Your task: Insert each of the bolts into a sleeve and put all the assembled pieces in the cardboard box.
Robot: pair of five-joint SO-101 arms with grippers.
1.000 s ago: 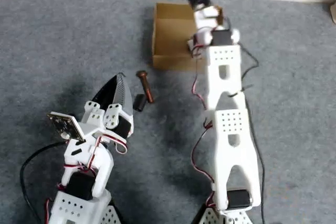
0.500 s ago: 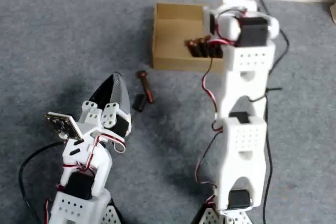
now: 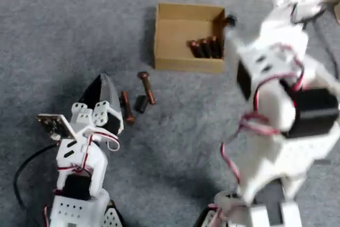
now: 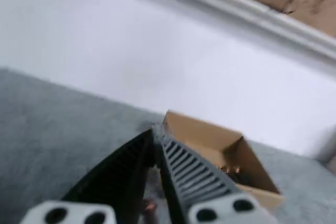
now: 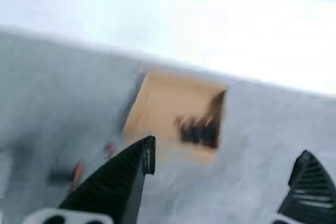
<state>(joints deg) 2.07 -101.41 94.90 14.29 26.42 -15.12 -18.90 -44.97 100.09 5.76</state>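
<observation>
Risk first: my left end effector (image 3: 102, 80) is clenched and looks empty. A loose bolt (image 3: 126, 107) lies just beside it at 4 o'clock, so a careless sweep could roll it off. The black sleeve (image 3: 141, 103) sits at that bolt's 3 o'clock and the second bolt (image 3: 147, 87) at the sleeve's 1 o'clock, close enough that a sloppy pick may knock both. Farther out at 1 o'clock, the cardboard box (image 3: 186, 65) holds the assembled pieces (image 3: 204, 48).

Pose: my left arm is well above the tabletop (image 3: 53, 35), pointing to 12 o'clock. My right arm (image 3: 276, 94) is raised high, with the right end effector (image 5: 227, 148) released and its jaws wide apart.
</observation>
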